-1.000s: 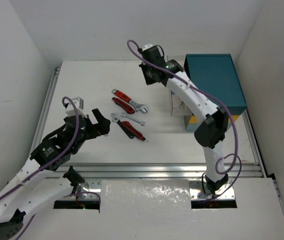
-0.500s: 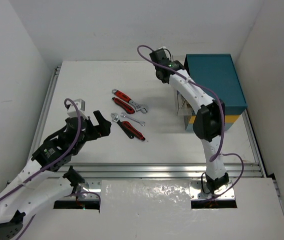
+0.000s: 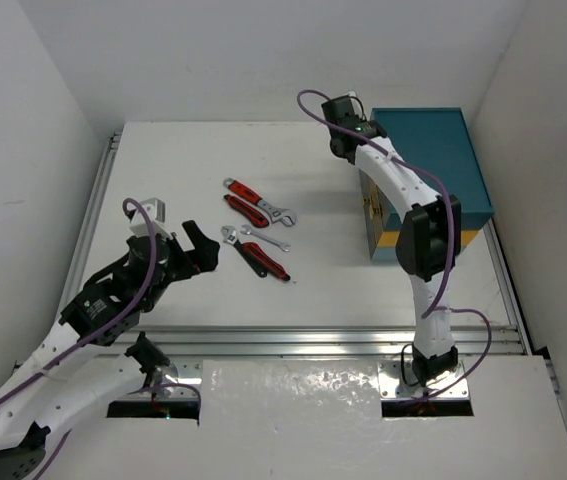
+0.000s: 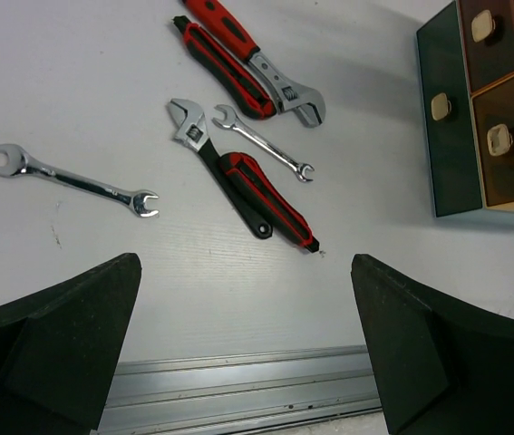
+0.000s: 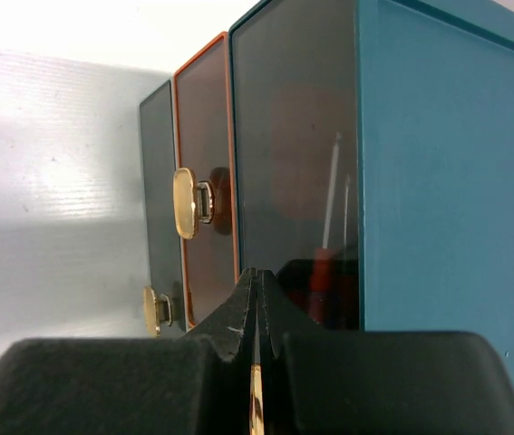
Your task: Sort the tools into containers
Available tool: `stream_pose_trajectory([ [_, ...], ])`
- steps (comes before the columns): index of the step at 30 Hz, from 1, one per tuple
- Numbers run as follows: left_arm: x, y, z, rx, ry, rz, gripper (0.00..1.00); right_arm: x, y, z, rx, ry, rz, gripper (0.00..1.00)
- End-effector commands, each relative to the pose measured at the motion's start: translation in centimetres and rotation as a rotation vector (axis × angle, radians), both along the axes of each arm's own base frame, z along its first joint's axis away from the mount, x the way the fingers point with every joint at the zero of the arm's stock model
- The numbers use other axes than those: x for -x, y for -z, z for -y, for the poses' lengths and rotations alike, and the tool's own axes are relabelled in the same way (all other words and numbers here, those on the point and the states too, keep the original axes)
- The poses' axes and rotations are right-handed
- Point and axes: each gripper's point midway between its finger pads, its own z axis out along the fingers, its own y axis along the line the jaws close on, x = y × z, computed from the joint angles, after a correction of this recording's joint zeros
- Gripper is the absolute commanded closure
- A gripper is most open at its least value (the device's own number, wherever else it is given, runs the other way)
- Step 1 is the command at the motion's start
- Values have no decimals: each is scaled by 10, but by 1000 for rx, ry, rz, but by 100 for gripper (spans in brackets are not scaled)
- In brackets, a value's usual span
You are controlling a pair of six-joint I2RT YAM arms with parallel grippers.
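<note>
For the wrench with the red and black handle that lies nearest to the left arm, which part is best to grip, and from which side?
Grip the wrench at its thick red-and-black handle, coming straight down from above. It lies flat, and a red-and-black cutter lies right along one long side there; the silver spanner sits close to its metal head. The open left end effector should close across the handle, not along it.

White tabletop (image 3: 163, 170). Teal box (image 3: 433, 160) with yellow lower band, brass-coloured latches (image 4: 499, 139), dark tinted drawer fronts, one orange-edged (image 5: 204, 181). Red-and-black-handled adjustable wrenches (image 4: 243, 195), silver spanners (image 4: 73, 179). Black left hand (image 4: 247, 353) and right hand (image 5: 255, 362), white arms, purple cables.
</note>
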Motion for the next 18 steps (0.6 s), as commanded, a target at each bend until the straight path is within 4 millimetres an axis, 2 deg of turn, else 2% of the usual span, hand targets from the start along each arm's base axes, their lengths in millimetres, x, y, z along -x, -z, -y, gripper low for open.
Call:
stream_pose_trajectory([
  [1, -4, -6, 0, 24, -25, 26, 0, 7, -40, 36, 110, 98, 71, 100],
  [5, -8, -3, 1, 26, -41, 15, 0, 10, -38, 38, 104, 107, 68, 100],
  [7, -9, 1, 8, 49, -29, 2, 0, 12, -40, 40, 120, 119, 75, 100],
  [8, -11, 8, 18, 73, 0, -8, 0, 14, -43, 39, 110, 113, 62, 100],
  [9, -14, 13, 26, 93, 18, -22, 0, 17, -43, 29, 31, 110, 67, 100],
  [10, -17, 13, 46, 153, 85, -4, 0, 21, -35, 0, -122, -1, 3, 96],
  [11, -22, 12, 58, 187, 123, 12, 0, 31, -57, -17, -240, -48, 43, 92],
  [12, -28, 15, 71, 207, 154, 8, 0, 42, -59, -37, -313, -108, 27, 84],
  [13, -36, 0, 89, 274, 204, 61, 0, 52, -69, -59, -401, -188, 31, 59],
  [14, -46, 5, 102, 284, 223, 47, 0, 71, -112, -61, -445, -222, 123, 52],
  [15, -55, -19, 120, 351, 273, 102, 0, 85, -118, -73, -460, -263, 143, 36],
  [16, -60, -26, 132, 373, 302, 111, 0, 98, -129, -76, -480, -289, 163, 25],
  [17, -74, -17, 148, 376, 323, 89, 0, 122, -164, -71, -542, -305, 238, 15],
  [18, -86, -29, 159, 417, 340, 124, 0, 137, -158, -69, -564, -315, 221, 10],
])
